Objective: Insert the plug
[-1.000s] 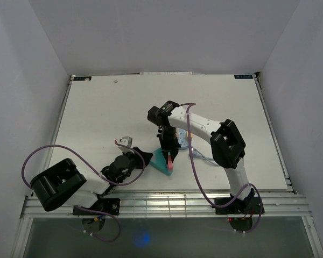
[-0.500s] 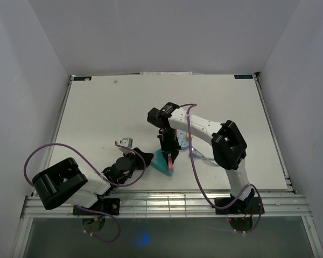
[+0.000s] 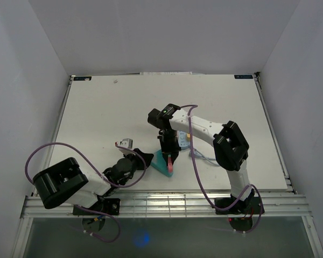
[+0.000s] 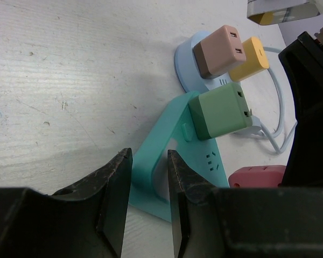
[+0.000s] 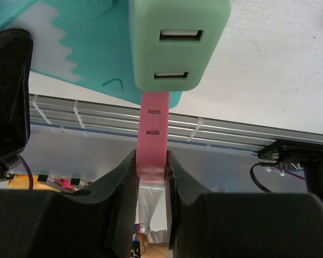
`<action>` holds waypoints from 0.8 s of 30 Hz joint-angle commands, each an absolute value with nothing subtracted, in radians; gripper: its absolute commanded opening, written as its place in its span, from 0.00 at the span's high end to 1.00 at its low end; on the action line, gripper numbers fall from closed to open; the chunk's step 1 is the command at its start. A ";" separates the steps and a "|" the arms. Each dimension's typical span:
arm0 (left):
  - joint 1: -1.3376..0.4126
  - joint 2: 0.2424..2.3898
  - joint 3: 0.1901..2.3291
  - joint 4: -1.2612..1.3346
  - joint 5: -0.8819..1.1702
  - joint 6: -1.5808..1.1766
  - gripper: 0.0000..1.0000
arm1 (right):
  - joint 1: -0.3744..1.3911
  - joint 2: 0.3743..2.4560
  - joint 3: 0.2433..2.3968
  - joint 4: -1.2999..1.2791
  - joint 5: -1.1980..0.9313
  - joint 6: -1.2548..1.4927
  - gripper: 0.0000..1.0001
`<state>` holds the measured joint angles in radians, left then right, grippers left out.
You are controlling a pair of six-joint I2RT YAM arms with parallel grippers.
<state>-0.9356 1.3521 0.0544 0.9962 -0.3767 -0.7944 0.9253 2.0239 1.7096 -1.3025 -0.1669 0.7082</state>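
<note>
Worktop (image 3: 97, 118) in the top view carries a teal power strip (image 3: 160, 161). The left tool (image 3: 142, 157) is at its near left end, and the right tool (image 3: 170, 159) stands over it with a pink plug (image 3: 171, 167).

The left wrist view shows the left tool (image 4: 149, 199) almost closed, its fingers (image 4: 113, 204) pinching the end of the teal power strip (image 4: 161, 145). A green plug (image 4: 220, 110) sits in the strip. Behind it, a brown plug (image 4: 218, 51) and a yellow plug (image 4: 250, 56) sit in a pale blue strip (image 4: 185, 59).

The right wrist view shows the right tool (image 5: 152, 166) clamped narrowly on the pink plug (image 5: 152, 134), just below the green plug (image 5: 178, 40). Whether its pins are inside, I cannot tell.
</note>
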 commanded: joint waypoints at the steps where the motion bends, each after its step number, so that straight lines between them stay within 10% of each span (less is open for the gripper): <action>1: -0.976 1.356 -0.066 1.006 -0.301 -0.822 0.59 | 0.948 2.046 1.717 -1.068 -0.186 0.742 0.92; 24: -1.086 1.333 -0.124 1.039 -0.400 -0.883 0.59 | 0.894 2.003 1.595 -0.983 -0.118 0.776 0.92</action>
